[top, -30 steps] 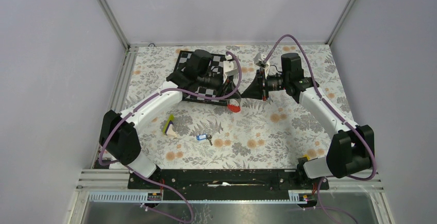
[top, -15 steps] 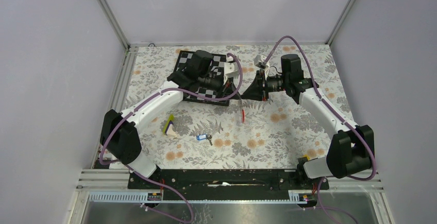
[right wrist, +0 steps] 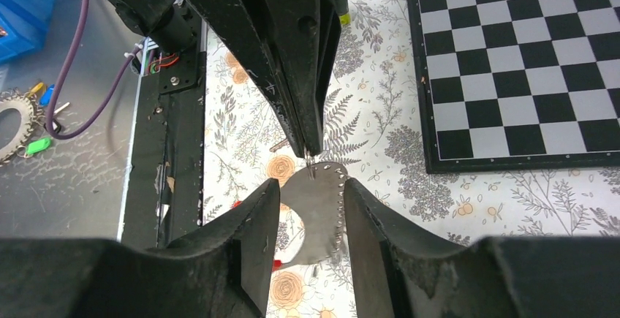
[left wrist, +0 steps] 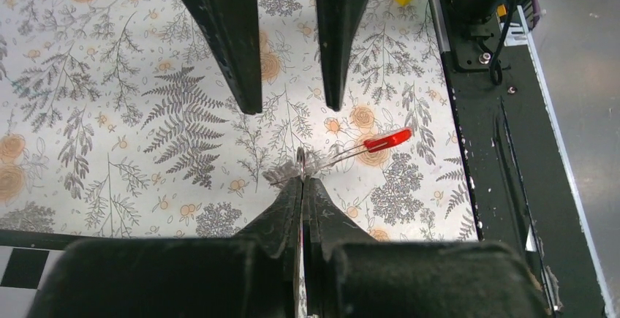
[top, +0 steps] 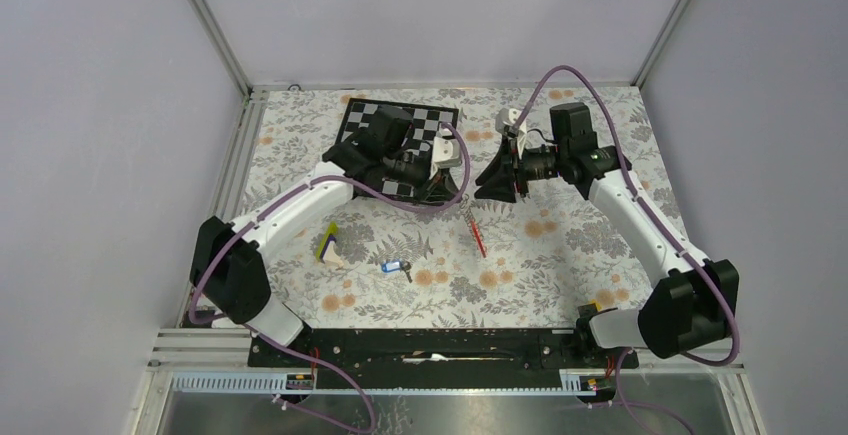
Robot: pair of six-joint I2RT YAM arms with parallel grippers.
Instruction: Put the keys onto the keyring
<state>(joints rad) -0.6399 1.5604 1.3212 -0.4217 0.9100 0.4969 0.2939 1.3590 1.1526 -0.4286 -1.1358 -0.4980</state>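
While the yellow-purple-white wedge (top: 328, 243) is lying on the left part of the floral desk (top: 560, 255), the keys (top: 397, 268) are lying just to its right, flat on the desk, blue tag left and dark key right, well apart from both claws. Only the top view is showing these two in full.

Further right, the left claw (top: 458, 193) is reaching out near the checkerboard (top: 362, 115), with its jaws pressed together on the grey end of the keyring (top: 478, 235). From above, the keyring is showing only as a thin slanted line, grey at the claw and red at the near end. Whether the red end is touching the desk, cannot tell.

The left wrist view is making the pinch plain: the left claw (left wrist: 302, 183) is clamping the strap edge-on, and the keyring (left wrist: 387, 140) is trailing off right to its red tip.

At the right, the right claw (top: 485, 180) is facing the left one with its jaws standing wide apart. The left wrist view is showing this right claw (left wrist: 292, 104) past the strap. The right wrist view is adding that the grey, stud-edged part of the keyring (right wrist: 318, 208) is sitting between the right claw's (right wrist: 307, 186) fingers, with the left claw (right wrist: 311, 146) nipping its top. Contact with the right fingers: cannot tell.
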